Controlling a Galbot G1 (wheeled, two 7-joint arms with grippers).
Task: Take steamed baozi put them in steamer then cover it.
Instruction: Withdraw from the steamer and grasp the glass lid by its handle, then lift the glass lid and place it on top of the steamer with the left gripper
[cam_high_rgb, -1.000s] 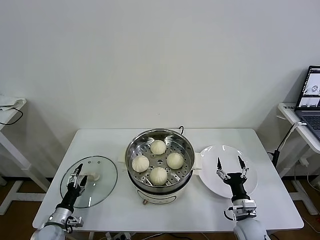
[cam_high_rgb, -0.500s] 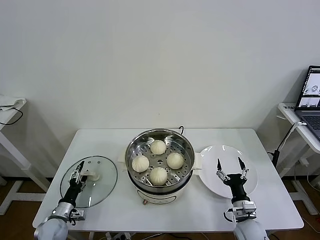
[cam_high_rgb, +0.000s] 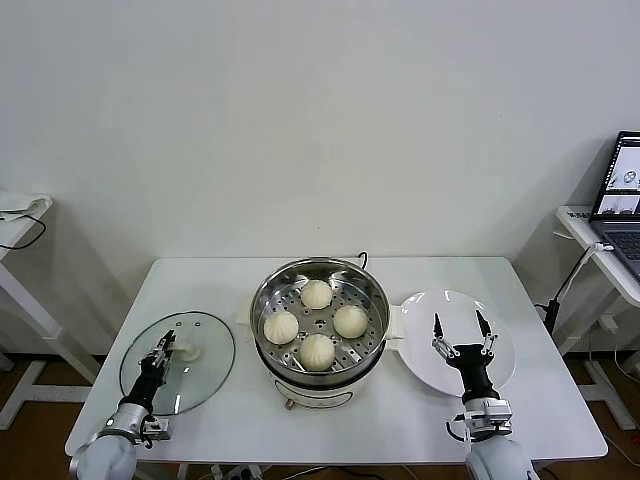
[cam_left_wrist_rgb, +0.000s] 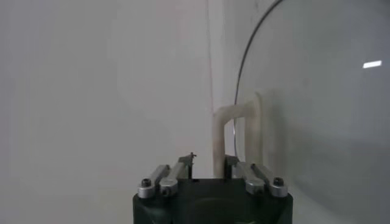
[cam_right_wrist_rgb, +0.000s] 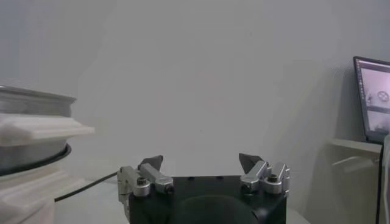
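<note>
Head view
Cover: you saw the cover (cam_high_rgb: 178, 361) lying flat on the bench (cam_high_rgb: 330, 425) at the robot's left, just beside the steamer; its oblong handle (cam_high_rgb: 184, 351) sat near the glass's middle, long axis running roughly left to right.
Left claw: your left claw (cam_high_rgb: 160, 350) had its fingers drawn narrow at the left end of that handle, apparently pinching it.
Steamer: the steamer (cam_high_rgb: 319, 330) stood upright and uncovered at the bench's middle, mouth up.
Steamer contents: four steamed baozi (cam_high_rgb: 317, 351) sat on the perforated tray, pleats up, in a diamond, each apart from its neighbours.
Plate: a flat white plate (cam_high_rgb: 420, 350) lay at the robot's right, next to the steamer, with nothing on it.
Right claw: your right claw (cam_high_rgb: 459, 335) hung over the plate with its fingers spread wide, holding nothing.

Left wrist view
Handle: you saw the handle (cam_left_wrist_rgb: 239, 137) as a cream arch, one leg reaching down between the fingers (cam_left_wrist_rgb: 241, 168) of the left claw (cam_left_wrist_rgb: 209, 164).
Glass: the cover's (cam_left_wrist_rgb: 317, 109) metal rim curved away beyond it.

Right wrist view
Right claw: the right claw (cam_right_wrist_rgb: 201, 162) stood spread, nothing between its tips.
Steamer: the steamer's (cam_right_wrist_rgb: 33, 140) steel wall and cream side handle showed at the edge of the view.
</note>
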